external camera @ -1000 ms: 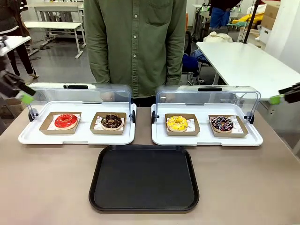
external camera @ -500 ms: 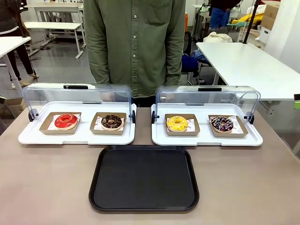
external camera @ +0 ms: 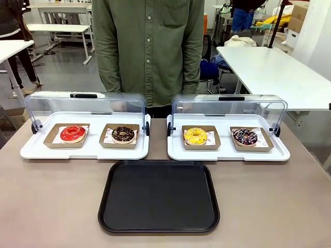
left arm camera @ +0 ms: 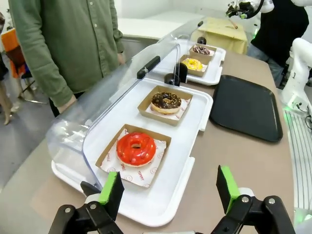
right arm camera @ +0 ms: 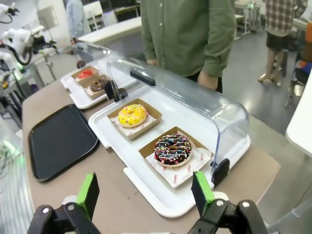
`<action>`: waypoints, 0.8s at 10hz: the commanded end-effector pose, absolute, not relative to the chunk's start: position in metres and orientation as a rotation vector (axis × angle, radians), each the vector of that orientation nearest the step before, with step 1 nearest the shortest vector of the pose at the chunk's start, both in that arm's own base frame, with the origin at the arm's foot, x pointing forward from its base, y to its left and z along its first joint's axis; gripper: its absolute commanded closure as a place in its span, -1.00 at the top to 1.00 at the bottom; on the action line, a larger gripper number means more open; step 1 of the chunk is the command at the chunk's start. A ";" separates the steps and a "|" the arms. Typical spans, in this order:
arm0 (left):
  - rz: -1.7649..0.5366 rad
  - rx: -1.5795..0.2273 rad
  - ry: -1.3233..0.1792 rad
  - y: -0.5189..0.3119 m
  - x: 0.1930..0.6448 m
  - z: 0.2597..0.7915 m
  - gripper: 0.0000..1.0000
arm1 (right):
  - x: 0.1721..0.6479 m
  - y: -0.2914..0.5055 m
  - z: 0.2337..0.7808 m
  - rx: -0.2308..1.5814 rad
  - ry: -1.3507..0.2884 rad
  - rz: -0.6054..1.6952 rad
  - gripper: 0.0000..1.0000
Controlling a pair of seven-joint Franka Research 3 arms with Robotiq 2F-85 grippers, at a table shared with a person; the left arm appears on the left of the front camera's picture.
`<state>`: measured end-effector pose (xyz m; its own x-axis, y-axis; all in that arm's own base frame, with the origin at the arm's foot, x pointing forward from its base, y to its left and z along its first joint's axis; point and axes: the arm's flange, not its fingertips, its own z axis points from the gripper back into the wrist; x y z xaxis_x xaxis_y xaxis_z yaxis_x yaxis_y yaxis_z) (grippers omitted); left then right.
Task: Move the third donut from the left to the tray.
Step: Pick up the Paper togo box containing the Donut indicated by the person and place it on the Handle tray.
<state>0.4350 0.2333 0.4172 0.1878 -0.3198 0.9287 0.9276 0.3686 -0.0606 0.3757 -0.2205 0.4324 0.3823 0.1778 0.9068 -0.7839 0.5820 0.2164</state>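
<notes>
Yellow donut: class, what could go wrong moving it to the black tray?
The yellow donut sits in a shallow cardboard holder; a grip on one edge might tip it. The sprinkled chocolate donut lies close beside it; the open right gripper could nudge that. The raised clear lid stands behind and might be struck.

Just beyond the left tool [left arm camera: 169, 187], a red-iced donut [left arm camera: 136, 148] is seen, with a chocolate donut [left arm camera: 165, 101] farther on. Both are set in a white display tray [left arm camera: 161, 204] whose clear lid [left arm camera: 97, 112] is raised. Ahead of the right tool [right arm camera: 145, 187], a sprinkled chocolate donut [right arm camera: 173, 148] is held in a second white display tray [right arm camera: 161, 195]. A person [external camera: 150, 46] in a green shirt is seen behind the bench [external camera: 51, 206].
</notes>
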 end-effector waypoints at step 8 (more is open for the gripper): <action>-0.991 -0.753 -1.006 0.235 0.435 0.419 1.00 | 0.376 -0.220 0.432 0.720 -0.995 0.686 1.00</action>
